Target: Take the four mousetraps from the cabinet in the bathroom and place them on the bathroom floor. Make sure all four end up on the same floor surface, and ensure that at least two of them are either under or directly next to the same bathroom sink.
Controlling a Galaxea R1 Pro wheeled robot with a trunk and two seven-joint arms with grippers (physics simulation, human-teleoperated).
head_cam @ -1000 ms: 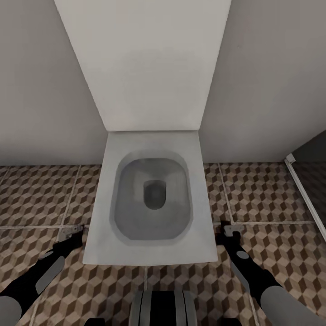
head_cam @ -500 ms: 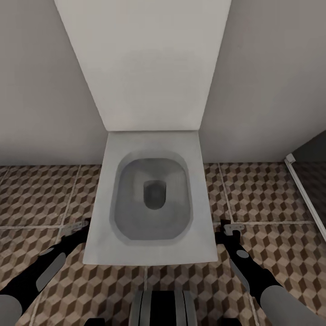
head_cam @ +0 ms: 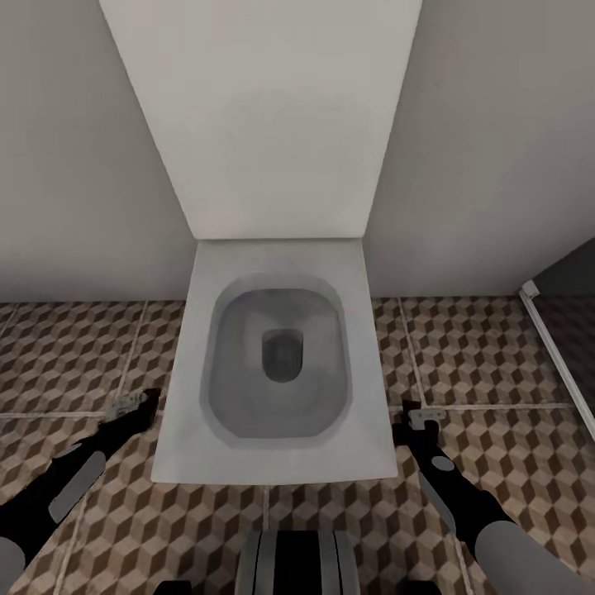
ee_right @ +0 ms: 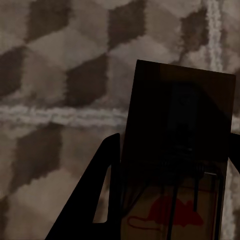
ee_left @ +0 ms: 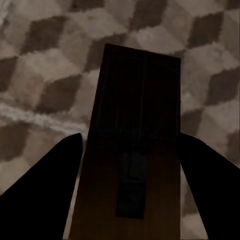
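Two hands, the left hand [head_cam: 132,404] at 8 o'clock and the right hand [head_cam: 417,416] at 4 o'clock of the toilet [head_cam: 277,372], each grasp a mousetrap [ee_left: 135,150] [ee_right: 177,155] pointing along the fingers, low over the bathroom floor [head_cam: 496,364].

No readable text, brand or number anywhere. Only sign-like mark was a red mouse silhouette printed on the mousetrap [ee_right: 177,170] in the right wrist view, partly in shadow. The other mousetrap [ee_left: 135,145] was too dark to read any mark.
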